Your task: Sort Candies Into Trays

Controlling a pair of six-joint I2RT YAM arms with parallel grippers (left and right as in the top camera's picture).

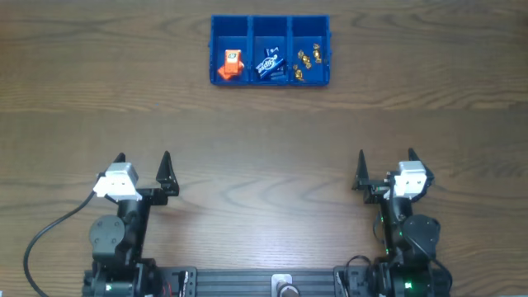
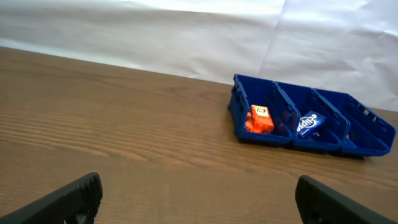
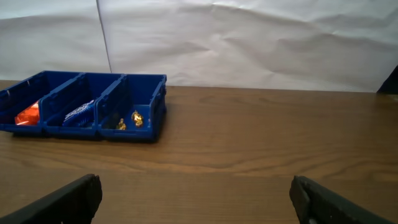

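Worktop of wood grain spans the whole scene, with nothing loose lying on its boards. The left arm and the right arm stand at its near edge, well apart from each other.

Far off, about midway between them, sits the blue three-compartment tray. Its left compartment holds the orange-wrapped candies, the middle one the blue-wrapped candies, and the right one the small gold candies. Each colour keeps to its own compartment, and none strays over a divider as far as the views show.

Judging from that, the sorting looks finished: every candy in sight lies in the tray, grouped by kind, and no piece waits on the wood for pickup. What may be left is at most a check that nothing hides behind the tray's walls.

Both arms are folded low over their bases, wrists pointing toward the far side, well short of the tray. The left claw is spread wide and holds nothing; its dark fingers frame bare wood. The right claw is likewise wide and empty.
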